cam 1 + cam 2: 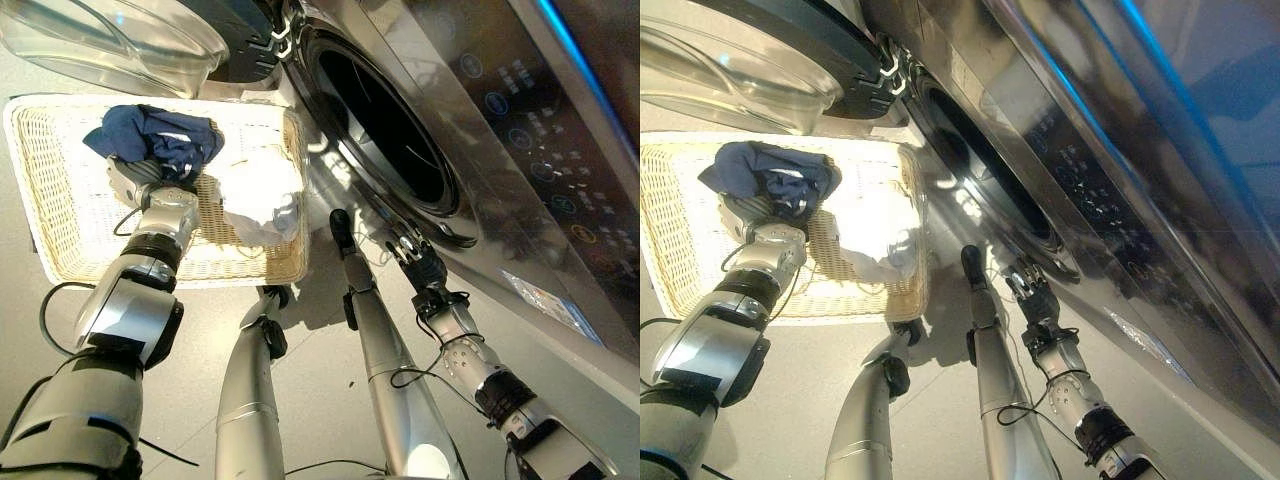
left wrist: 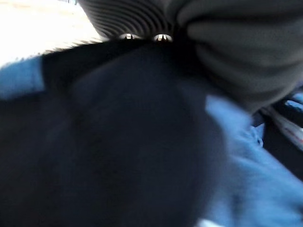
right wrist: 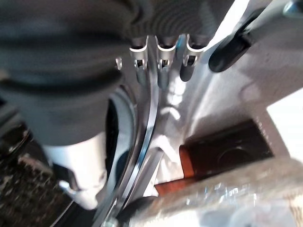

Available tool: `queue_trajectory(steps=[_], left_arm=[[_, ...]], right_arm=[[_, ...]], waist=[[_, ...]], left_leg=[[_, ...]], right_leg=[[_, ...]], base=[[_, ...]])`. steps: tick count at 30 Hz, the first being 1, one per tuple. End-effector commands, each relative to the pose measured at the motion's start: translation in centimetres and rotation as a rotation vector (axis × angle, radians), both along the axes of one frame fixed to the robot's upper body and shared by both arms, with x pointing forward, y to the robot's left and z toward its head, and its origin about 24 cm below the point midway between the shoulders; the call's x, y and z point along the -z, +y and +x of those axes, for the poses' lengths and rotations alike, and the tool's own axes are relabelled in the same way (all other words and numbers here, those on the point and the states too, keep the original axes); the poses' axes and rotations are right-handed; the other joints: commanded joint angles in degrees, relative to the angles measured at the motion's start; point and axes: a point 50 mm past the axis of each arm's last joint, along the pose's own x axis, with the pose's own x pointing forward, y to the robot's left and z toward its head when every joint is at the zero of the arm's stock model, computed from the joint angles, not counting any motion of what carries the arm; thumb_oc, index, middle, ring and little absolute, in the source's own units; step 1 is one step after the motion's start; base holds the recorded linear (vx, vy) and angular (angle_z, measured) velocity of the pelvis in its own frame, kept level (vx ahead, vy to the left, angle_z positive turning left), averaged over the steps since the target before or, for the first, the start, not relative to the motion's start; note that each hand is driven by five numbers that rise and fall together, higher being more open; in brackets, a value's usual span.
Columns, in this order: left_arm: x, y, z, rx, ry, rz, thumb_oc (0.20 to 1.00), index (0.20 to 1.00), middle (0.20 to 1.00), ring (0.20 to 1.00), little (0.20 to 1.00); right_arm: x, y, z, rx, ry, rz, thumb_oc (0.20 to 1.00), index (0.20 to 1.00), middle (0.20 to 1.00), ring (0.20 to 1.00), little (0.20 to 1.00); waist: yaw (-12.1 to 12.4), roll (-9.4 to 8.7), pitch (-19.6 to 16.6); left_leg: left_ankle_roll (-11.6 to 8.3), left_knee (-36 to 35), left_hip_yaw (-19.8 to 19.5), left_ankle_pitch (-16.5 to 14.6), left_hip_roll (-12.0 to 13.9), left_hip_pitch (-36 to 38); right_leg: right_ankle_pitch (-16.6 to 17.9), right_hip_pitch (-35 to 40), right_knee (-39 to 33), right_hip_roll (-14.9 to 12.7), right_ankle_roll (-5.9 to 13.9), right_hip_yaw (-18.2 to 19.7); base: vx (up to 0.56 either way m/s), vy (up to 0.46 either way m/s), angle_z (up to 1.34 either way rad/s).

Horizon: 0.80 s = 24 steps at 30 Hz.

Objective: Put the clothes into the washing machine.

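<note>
Left eye view: I've got the left hand (image 1: 135, 182) down in the wicker basket (image 1: 60, 190), a shallow rectangular tray of pale woven cane; the hand is pushed up against the dark blue garment (image 1: 160, 135), a soft crumpled bundle w/ a lighter blue lining showing in the folds; the fingers are buried under the cloth so I can't tell if they're curled or straight. Left wrist view is mostly dark navy fabric (image 2: 118, 142) right up against the ribbed cover, w/ a paler blue patch beside it; no fingers readable there either.

Just beside the blue bundle, toward the machine side of the basket, lies a white garment (image 1: 258, 195), rumpled, draping over the basket's rim, w/ a bit of light blue at its lower edge.

The washing machine (image 1: 520, 150) is glossy silver-grey metal w/ a dark touch panel; its round drum opening (image 1: 385, 125) is dark inside w/ a shiny chrome ring; the door (image 1: 110, 45) is swung open above the basket, a clear domed glass bowl.

The right hand (image 1: 418, 258) hangs near the lower rim of the drum opening, apart from the clothes; in the right wrist view its fingers (image 3: 163, 66) look fairly straight and hold nothing, w/ the chrome ring curving past them.
</note>
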Motion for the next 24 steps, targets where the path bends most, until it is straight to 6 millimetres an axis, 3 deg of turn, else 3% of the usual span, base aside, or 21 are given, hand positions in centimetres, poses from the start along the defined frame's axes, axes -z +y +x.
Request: queue_trajectory(steps=[1, 15, 24], left_arm=[[-2.1, 1.3, -0.9, -0.075, -0.186, -0.019, 0.200, 0.200, 0.200, 0.200, 0.200], [2.0, 1.4, -2.9, -0.048, -0.224, 0.069, 0.200, 0.200, 0.200, 0.200, 0.200], [5.6, -0.2, -4.1, 0.174, -0.180, 0.166, 0.200, 0.200, 0.200, 0.200, 0.200]], right_arm=[[-0.9, 1.7, -0.9, -0.064, -0.062, -0.001, 1.000, 1.000, 1.000, 1.000, 1.000], [-1.0, 2.7, -1.8, -0.107, -0.109, -0.173, 1.000, 1.000, 1.000, 1.000, 1.000], [-2.9, 3.1, -1.4, -0.115, -0.227, -0.386, 1.000, 1.000, 1.000, 1.000, 1.000]], waist=[[1.16, -1.05, 0.31], [6.81, 1.94, 0.31], [11.61, 3.32, 0.31]], left_leg=[[-0.15, -3.60, -0.18, 1.49, -5.71, 4.19], [-1.84, -15.35, -4.62, 8.48, -4.78, 13.64], [-2.70, -20.50, -6.76, 11.05, -4.02, 18.87]], right_leg=[[-3.96, 3.26, -0.50, 4.93, -0.17, -0.65], [-7.37, 13.67, -1.64, 4.62, -1.68, -5.61], [-9.78, 20.02, -1.82, 3.11, -1.82, -10.36]], base=[[-0.05, -0.056, 0.03], [-0.07, -0.106, 0.19], [-0.06, -0.099, 0.21]])
